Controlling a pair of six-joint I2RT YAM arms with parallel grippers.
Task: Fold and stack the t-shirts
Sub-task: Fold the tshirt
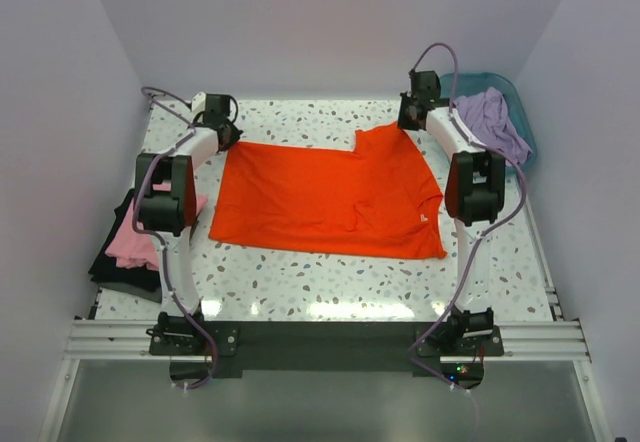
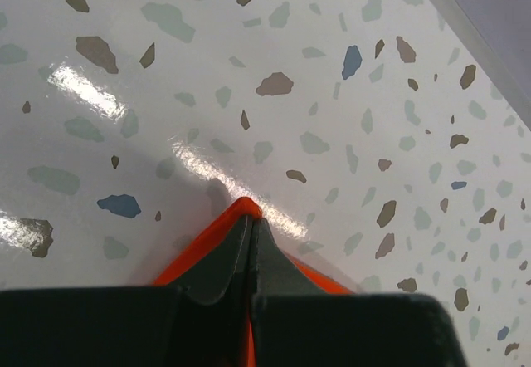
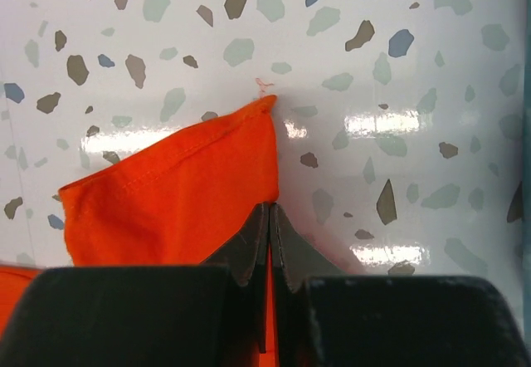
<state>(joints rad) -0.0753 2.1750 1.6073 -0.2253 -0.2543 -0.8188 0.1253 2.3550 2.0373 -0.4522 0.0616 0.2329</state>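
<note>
Far left, the pink t-shirt [image 1: 135,242] sits on the black t-shirt [image 1: 118,264] right at the table's left edge, and the left arm [image 1: 165,197] covers a good chunk of both, so I can't tell how tidy that pile is. The left gripper [image 1: 228,137] looks like a dark blob from above. Its wrist cam is clearer: the left gripper [image 2: 251,222] is clamped tight on a corner of the orange t-shirt [image 2: 207,247], with just a tip of cloth poking past the fingers. The orange t-shirt [image 1: 320,202] lies spread flat mid-table, white label [image 1: 424,219] near its right side, with strips of terrazzo table [image 1: 330,287] showing in front and behind it. The right gripper [image 1: 408,120] is at the far-right sleeve. The wrist cam shows that the right gripper [image 3: 270,213] is pinched shut on the orange cloth [image 3: 182,193], with a loose thread [image 3: 264,83] at the corner. Far right, the lavender t-shirt [image 1: 492,122] spills out of the teal basket [image 1: 512,90], which is partly hidden behind the right arm.
</note>
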